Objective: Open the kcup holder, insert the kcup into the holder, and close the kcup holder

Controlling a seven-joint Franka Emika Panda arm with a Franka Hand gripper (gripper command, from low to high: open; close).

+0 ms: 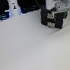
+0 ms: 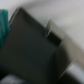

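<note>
On the table (image 1: 25,50), one kcup holder (image 1: 53,18) under one end effector (image 1: 55,8).

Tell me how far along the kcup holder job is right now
Early, by the look of it. Nothing shows as finished: no kcup is visible in either view. In hand: the gripper is down at the black kcup holder on the white table, and the wrist view is filled by its dark body. The blur hides how the jaws stand and whether the holder is open. Left, as far as shown: inserting the kcup and closing.
</note>
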